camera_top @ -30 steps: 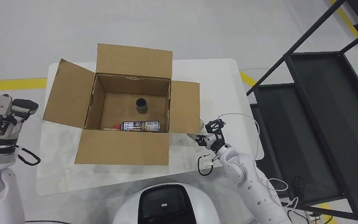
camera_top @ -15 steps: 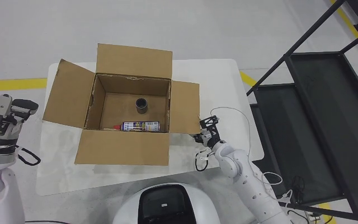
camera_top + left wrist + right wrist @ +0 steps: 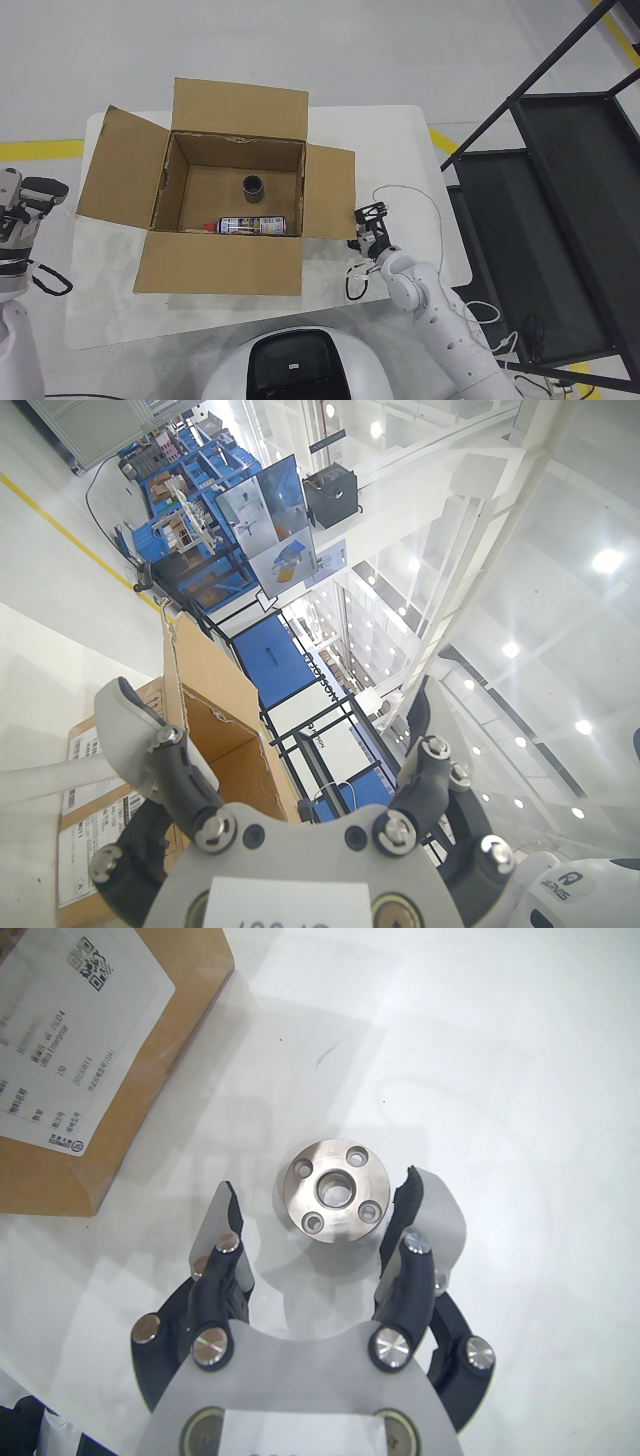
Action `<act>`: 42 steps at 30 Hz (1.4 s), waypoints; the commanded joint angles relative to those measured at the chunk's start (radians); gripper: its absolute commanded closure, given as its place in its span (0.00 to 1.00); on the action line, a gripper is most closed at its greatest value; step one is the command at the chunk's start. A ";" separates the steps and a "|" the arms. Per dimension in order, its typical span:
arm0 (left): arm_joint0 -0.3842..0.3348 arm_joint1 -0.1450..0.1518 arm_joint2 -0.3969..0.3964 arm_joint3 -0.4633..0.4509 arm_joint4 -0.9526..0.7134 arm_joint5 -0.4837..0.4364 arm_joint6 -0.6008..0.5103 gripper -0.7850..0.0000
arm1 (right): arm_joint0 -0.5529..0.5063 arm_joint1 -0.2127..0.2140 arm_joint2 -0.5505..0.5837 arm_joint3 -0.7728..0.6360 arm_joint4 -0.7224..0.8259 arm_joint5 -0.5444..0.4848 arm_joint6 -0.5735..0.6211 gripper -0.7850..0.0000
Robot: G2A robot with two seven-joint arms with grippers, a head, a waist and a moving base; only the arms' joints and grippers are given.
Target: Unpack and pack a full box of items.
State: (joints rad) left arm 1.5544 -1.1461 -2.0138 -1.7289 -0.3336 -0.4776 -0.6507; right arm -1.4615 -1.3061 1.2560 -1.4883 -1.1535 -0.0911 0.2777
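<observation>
- Metal flange [image 3: 336,1191], a round disc with a centre bore and four bolt holes, lies flat on the white bench [image 3: 400,150] just off the near corner of the cardboard box's [image 3: 220,265] right-hand flap.
- It looks solid, stiff and heavy for its bulk. The machined rim is probably slick, so a square pinch across opposite sides of the rim seems the surest hold. A bite on the edge alone could let it squirt out.
- The right gripper [image 3: 322,1185] reaches in nearly level at the flange, its jaws parted and straddling the disc. One pad sits close to the rim and the other stands clear of it, so nothing is clamped.
- A white shipping label [image 3: 75,1043] on the box's outer side wall beside the flange carries a square code and several lines of small print.
- Inside the open box, a printed can [image 3: 252,226] lies on its side against the near wall. A short dark cylinder [image 3: 254,187] stands upright towards the far wall. The can should be light and prone to rolling, best gripped around its middle. Its label is too small to read.
- The left gripper [image 3: 272,700] waits beyond the box's left flap, jaws wide and empty. More paper labels show on the box's outer side wall.
- A black metal rack [image 3: 560,180] stands well apart from the box, past its right flap.
</observation>
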 commanded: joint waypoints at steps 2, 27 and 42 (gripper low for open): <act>0.000 0.000 0.000 0.000 0.000 0.000 0.000 0.00 | 0.010 -0.002 -0.009 -0.002 -0.007 0.022 0.020 0.32; 0.000 0.000 0.000 0.000 0.000 0.000 0.000 0.00 | 0.064 -0.010 -0.047 0.031 -0.019 0.102 0.119 0.53; 0.000 0.000 0.000 0.000 0.000 0.000 0.000 0.00 | 0.009 -0.002 -0.013 -0.032 -0.023 0.098 0.089 1.00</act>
State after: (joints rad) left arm 1.5544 -1.1461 -2.0138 -1.7289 -0.3336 -0.4776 -0.6507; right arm -1.4427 -1.3090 1.2378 -1.5094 -1.1747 0.0034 0.3697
